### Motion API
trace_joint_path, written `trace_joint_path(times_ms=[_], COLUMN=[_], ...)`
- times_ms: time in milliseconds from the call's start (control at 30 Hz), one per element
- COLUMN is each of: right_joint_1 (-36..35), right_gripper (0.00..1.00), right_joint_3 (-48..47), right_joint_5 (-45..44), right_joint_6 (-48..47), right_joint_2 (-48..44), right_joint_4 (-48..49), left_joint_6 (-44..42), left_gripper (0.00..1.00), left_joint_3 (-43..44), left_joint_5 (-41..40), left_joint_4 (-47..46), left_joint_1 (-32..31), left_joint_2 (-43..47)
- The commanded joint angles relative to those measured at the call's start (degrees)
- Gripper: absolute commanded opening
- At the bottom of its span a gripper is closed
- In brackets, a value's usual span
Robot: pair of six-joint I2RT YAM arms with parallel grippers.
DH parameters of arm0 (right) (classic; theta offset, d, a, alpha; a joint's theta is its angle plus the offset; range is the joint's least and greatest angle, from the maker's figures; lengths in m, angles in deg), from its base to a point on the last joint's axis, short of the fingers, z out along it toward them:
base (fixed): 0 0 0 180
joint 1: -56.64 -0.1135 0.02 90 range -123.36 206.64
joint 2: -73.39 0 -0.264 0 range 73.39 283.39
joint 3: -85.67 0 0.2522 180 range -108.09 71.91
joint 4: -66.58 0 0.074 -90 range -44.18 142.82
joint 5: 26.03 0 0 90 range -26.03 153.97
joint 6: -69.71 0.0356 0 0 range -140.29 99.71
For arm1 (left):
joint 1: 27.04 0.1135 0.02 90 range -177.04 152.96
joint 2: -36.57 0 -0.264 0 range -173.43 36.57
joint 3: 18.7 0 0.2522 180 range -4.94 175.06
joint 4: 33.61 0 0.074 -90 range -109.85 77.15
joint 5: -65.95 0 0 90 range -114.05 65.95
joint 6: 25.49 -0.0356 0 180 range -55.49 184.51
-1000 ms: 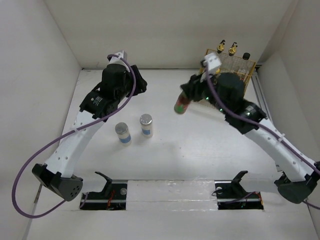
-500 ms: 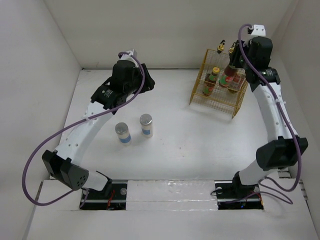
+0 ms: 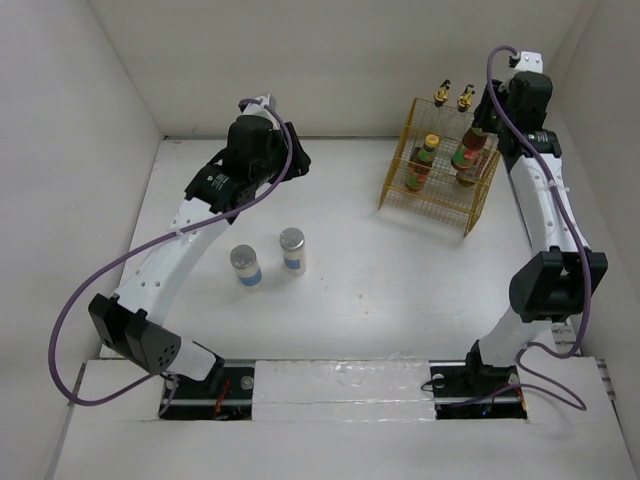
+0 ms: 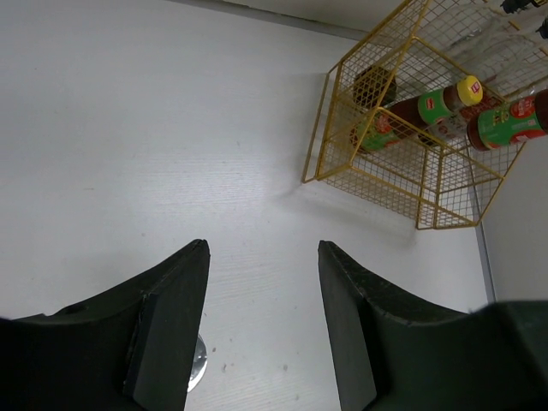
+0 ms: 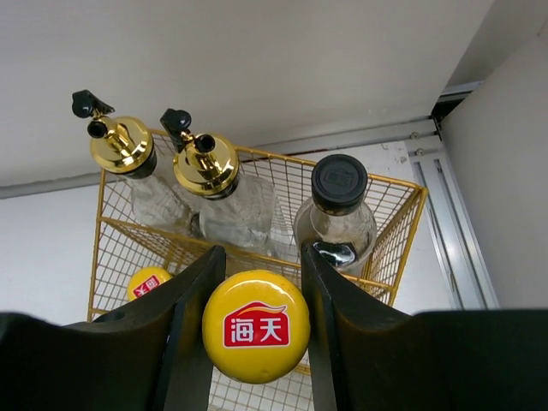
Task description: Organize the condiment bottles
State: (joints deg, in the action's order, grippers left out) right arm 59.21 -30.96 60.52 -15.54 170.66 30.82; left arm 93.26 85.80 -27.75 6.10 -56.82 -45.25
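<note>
My right gripper (image 3: pixel 478 138) (image 5: pixel 257 295) is shut on a yellow-capped, red-green labelled bottle (image 3: pixel 467 162) (image 5: pixel 255 325) and holds it upright inside the yellow wire basket (image 3: pixel 437 198). The second yellow-capped bottle (image 3: pixel 427 152) (image 5: pixel 145 282) stands in the basket to its left. Two gold-capped clear bottles (image 3: pixel 441 96) (image 5: pixel 205 164) and the black-capped bottle (image 5: pixel 339 181) stand at the basket's back. Two silver-lidded white-blue jars (image 3: pixel 245 266) (image 3: pixel 292 250) stand on the table at the left. My left gripper (image 3: pixel 288 160) (image 4: pixel 264 248) is open and empty, up behind the jars.
White walls close in the table at the back and on both sides. A rail (image 3: pixel 515 190) runs along the right wall beside the basket. The left wrist view shows the basket (image 4: pixel 342 120) from the side, and a sliver of a jar lid (image 4: pixel 198 364) shows by the left finger.
My right arm swung from the table's middle to the basket with the yellow-capped bottle and brought it down inside. My left arm shifted slightly toward the back.
</note>
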Motion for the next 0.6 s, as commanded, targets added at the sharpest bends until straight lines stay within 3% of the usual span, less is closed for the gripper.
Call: trace_joint_path(times_ms=[0, 333, 567], right_joint_1=[0.42, -0.63, -1.68], right_gripper=[0.05, 0.07, 0.28], right_joint_3=[-0.25, 11.72, 14.36], right_joint_5=[-0.95, -1.48, -2.62], right_joint_6=[0.43, 0.43, -0.09], right_joint_2=[-1.39, -0.25, 4.15], right_joint_4=[11.45, 15.14, 15.14], left_joint_6=[-0.80, -0.80, -0.80], left_gripper=[0.49, 0.49, 0.49], left_joint_3=[2.51, 2.51, 1.99], left_joint_5=[-0.69, -0.16, -0.16], left_joint_4=[-1.52, -1.00, -0.99], left_joint_1=[0.07, 0.07, 0.07], left_joint_2=[0.08, -0.97, -0.97])
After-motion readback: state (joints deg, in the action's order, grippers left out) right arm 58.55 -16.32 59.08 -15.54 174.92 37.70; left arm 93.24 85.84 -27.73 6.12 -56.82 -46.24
